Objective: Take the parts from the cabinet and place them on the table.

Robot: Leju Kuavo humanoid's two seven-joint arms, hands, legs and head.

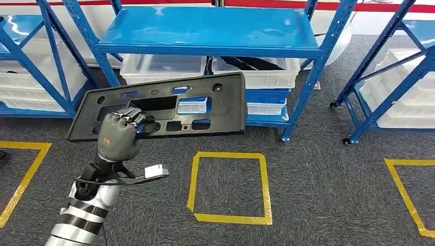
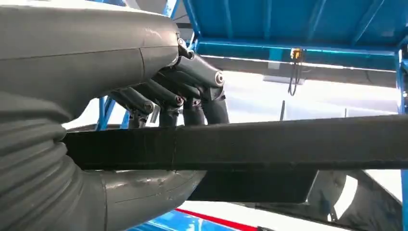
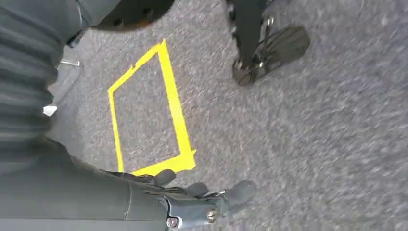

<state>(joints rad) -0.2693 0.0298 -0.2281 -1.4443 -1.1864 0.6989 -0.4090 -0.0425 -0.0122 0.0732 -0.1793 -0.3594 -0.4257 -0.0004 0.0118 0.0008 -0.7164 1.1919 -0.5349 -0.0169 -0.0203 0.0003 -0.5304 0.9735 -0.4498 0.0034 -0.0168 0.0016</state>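
A long flat black plastic panel (image 1: 205,110) with several cut-outs hangs in the air in front of the blue cabinet (image 1: 210,31). My left hand (image 1: 119,136) grips it near its left end, fingers hooked through a slot. In the left wrist view the panel's edge (image 2: 269,142) runs between the thumb and the dark fingers (image 2: 192,94). My right hand (image 3: 192,202) hangs over the grey carpet with nothing in it, its fingers loosely apart.
White bins (image 1: 261,72) stand on the cabinet's lower shelf. Another blue rack (image 1: 395,77) with white bins is at the right. Yellow tape squares (image 1: 228,187) mark the carpet in front of me.
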